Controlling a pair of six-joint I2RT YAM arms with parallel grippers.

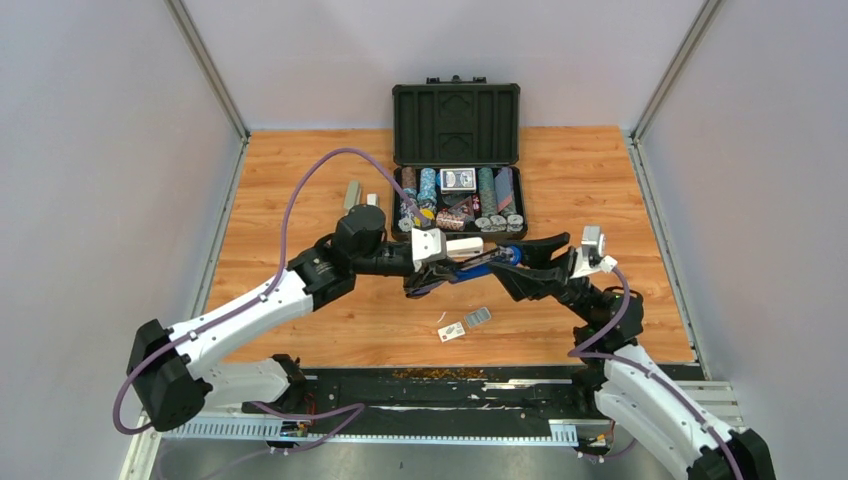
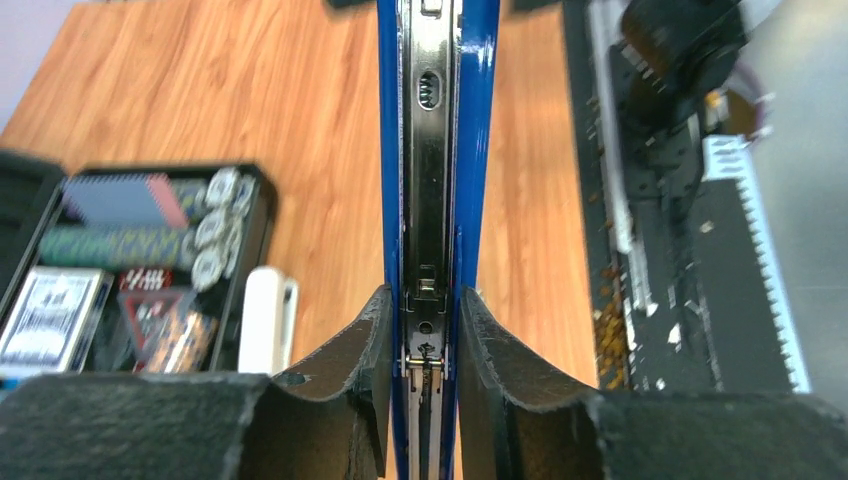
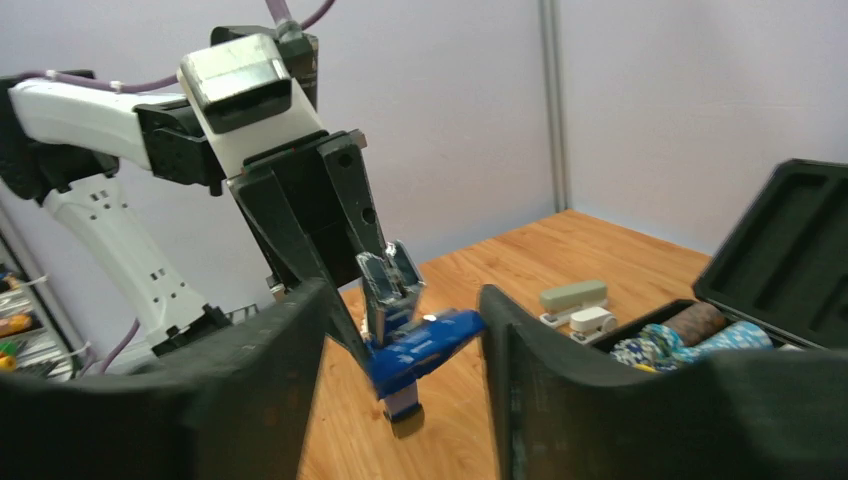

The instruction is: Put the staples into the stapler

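Observation:
The blue stapler [image 1: 480, 262] hangs above the table's middle, held between the two arms. My left gripper [image 1: 425, 275] is shut on it. In the left wrist view the pads [image 2: 370, 350] press both blue sides of the stapler [image 2: 470, 150], and its silver rail runs straight away from the camera. My right gripper [image 1: 508, 262] stands open around the far end. In the right wrist view the stapler's blue top [image 3: 425, 350] reaches toward the right-hand finger [image 3: 500, 330]; I cannot tell if they touch. The staples [image 1: 478, 317] lie on the wood below, free of both grippers.
A small white box with a red mark [image 1: 452, 331] lies beside the staples. An open black case [image 1: 456, 110] of poker chips and cards sits at the back. A white stapler [image 1: 463, 245] lies by its front edge. A grey-olive stapler [image 1: 352, 193] lies to its left.

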